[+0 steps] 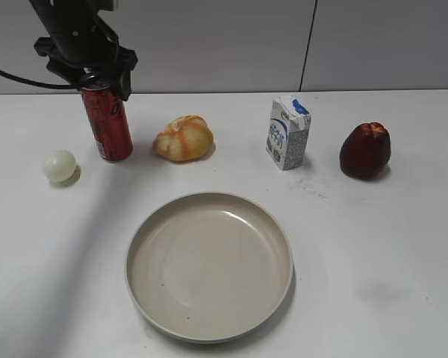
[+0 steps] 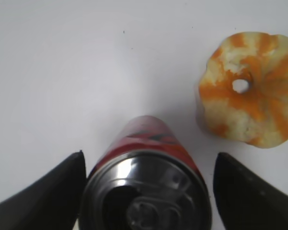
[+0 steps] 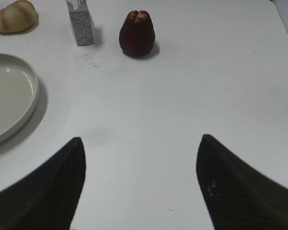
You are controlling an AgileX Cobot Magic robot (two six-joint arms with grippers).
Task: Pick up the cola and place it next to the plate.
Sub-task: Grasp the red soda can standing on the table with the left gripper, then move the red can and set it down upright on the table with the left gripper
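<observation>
The cola is a tall red can that stands upright at the back left of the table. My left gripper is lowered over its silver top. In the left wrist view the can sits between the two fingers of the gripper. The left finger is against the can and a narrow gap shows at the right finger. The cream plate lies at the front middle, well apart from the can; it also shows in the right wrist view. My right gripper is open and empty over bare table.
An orange-and-cream pumpkin-shaped thing sits just right of the can. A pale ball lies to the can's left. A white-and-blue milk carton and a dark red fruit stand at the back right.
</observation>
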